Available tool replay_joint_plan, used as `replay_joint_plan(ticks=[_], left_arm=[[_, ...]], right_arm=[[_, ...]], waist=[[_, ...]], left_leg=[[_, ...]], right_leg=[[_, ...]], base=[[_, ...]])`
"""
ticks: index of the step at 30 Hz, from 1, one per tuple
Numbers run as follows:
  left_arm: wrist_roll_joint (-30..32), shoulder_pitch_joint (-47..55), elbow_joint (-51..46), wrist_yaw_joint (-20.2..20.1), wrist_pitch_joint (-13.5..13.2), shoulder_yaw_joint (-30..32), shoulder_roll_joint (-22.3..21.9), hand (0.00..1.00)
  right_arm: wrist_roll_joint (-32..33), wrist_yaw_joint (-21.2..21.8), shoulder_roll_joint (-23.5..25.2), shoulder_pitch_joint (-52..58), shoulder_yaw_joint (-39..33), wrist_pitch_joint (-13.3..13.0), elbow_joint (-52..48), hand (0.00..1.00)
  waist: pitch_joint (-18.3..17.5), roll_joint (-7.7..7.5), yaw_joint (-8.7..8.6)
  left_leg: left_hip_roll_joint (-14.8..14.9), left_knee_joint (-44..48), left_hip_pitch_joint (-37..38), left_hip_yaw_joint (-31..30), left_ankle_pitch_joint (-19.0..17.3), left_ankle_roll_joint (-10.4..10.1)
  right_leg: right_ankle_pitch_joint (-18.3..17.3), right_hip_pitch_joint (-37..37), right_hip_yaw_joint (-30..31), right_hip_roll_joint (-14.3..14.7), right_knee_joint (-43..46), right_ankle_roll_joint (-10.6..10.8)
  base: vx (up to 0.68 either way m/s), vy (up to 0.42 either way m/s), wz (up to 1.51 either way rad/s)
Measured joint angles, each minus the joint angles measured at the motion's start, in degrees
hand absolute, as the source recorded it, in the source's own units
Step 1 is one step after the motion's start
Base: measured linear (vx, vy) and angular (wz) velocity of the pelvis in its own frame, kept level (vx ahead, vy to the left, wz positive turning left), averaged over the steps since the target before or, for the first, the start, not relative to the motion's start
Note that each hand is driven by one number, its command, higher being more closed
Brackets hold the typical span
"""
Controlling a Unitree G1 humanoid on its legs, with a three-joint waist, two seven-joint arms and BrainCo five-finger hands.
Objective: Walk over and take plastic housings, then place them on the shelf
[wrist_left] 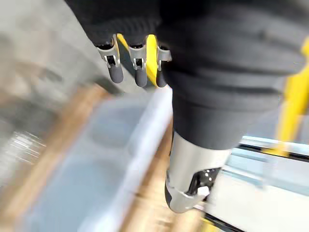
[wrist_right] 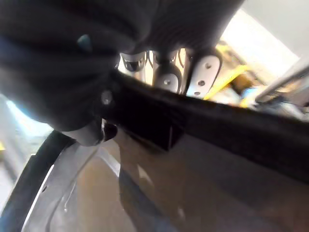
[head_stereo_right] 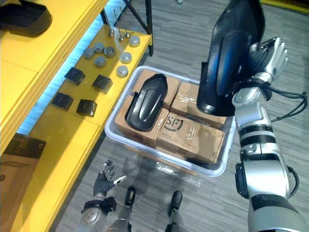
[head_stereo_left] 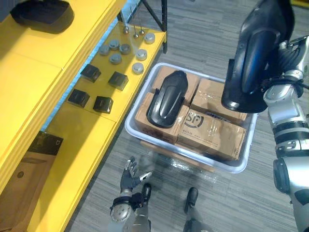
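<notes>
My right hand (head_stereo_right: pixel 268 54) is shut on a black plastic housing (head_stereo_left: pixel 258 48) and holds it upright in the air above the right end of the bin. In the right wrist view its fingers (wrist_right: pixel 203 73) hook over the housing's dark edge (wrist_right: pixel 193 121). A second black housing (head_stereo_left: pixel 166 99) lies on the cardboard boxes (head_stereo_left: pixel 212 130) inside the clear bin (head_stereo_right: pixel 212 172). A third housing (head_stereo_left: pixel 43 14) rests on the top yellow shelf (head_stereo_left: pixel 29 72) at the far left. My left hand (head_stereo_left: pixel 129 176) hangs low near the bin's front left corner, open and holding nothing.
The lower yellow shelf level (head_stereo_left: pixel 82 130) carries small black boxes (head_stereo_left: pixel 104 104) and several grey round discs (head_stereo_left: pixel 125 48). A black frame leg (head_stereo_left: pixel 164 24) stands behind the bin. A brown carton (head_stereo_left: pixel 29 164) sits under the shelf at the lower left. Grey floor surrounds the bin.
</notes>
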Motion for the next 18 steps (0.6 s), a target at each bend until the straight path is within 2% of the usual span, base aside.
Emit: replay_joint_plan(ticks=[2, 5, 7, 10, 14, 18], left_arm=[[-3.13, -5.63, 0.00, -0.07, -0.35, -0.07, 0.92, 0.00], [-5.21, -11.51, 0.06, -0.12, -0.91, -0.13, 1.98, 0.00], [-5.26, -13.27, 0.12, -0.02, -1.11, -0.14, 1.95, 0.00], [-5.32, -13.18, 0.37, 0.18, -1.12, -1.06, 1.65, 0.00], [-4.92, -11.24, 0.70, 0.64, -1.07, -2.34, 1.52, 0.00], [-2.40, -10.54, 0.89, 1.61, -0.57, -3.02, 1.55, 0.00]], right_arm=[[-1.83, 0.73, 2.52, 4.41, 0.07, -0.52, -4.96, 1.00], [-2.78, 2.26, 7.08, 11.06, 0.86, -1.23, -11.36, 1.00], [-3.65, 3.23, 9.56, 14.75, 0.87, -1.70, -15.81, 1.00], [-3.70, 4.23, 13.25, 20.38, 0.89, -2.37, -22.72, 1.00], [-3.69, 5.53, 20.06, 30.02, 3.15, -5.49, -34.52, 1.00], [-3.41, 7.04, 23.69, 32.74, 6.22, -6.86, -38.79, 1.00]], waist=[[-1.17, -0.92, -0.68], [-4.68, -2.51, -1.97], [-6.15, -2.99, -2.87], [-8.61, -3.57, -2.81], [-12.82, -4.73, -2.76], [-14.62, -4.89, -2.70]], left_leg=[[-0.07, -0.07, 1.53, 0.42, 0.05, -0.08], [-0.09, -0.47, 2.65, 1.45, -0.14, -0.33], [-0.13, -0.47, 3.42, 1.66, -0.24, -0.44], [0.04, -0.48, 5.25, 2.79, -0.81, -0.97], [0.96, -0.50, 7.80, 4.17, -2.02, -1.51], [1.41, -0.51, 8.55, 4.55, -2.77, -1.54]], right_leg=[[-0.15, 1.15, 1.03, -0.03, -0.02, 0.18], [-0.37, 1.56, 1.75, -0.10, -0.03, 0.44], [-0.44, 2.28, 2.02, -0.14, -0.03, 0.51], [-0.88, 3.56, 3.14, 0.01, -0.06, 0.70], [-1.39, 5.25, 4.66, 0.90, -0.11, 0.81], [-1.46, 5.67, 5.22, 1.21, -0.31, 0.86]], base=[[0.02, 0.020, -0.19], [0.01, 0.035, -0.16], [0.00, 0.035, -0.08], [-0.02, 0.028, -0.17], [-0.04, 0.010, -0.18], [-0.06, 0.014, -0.08]])
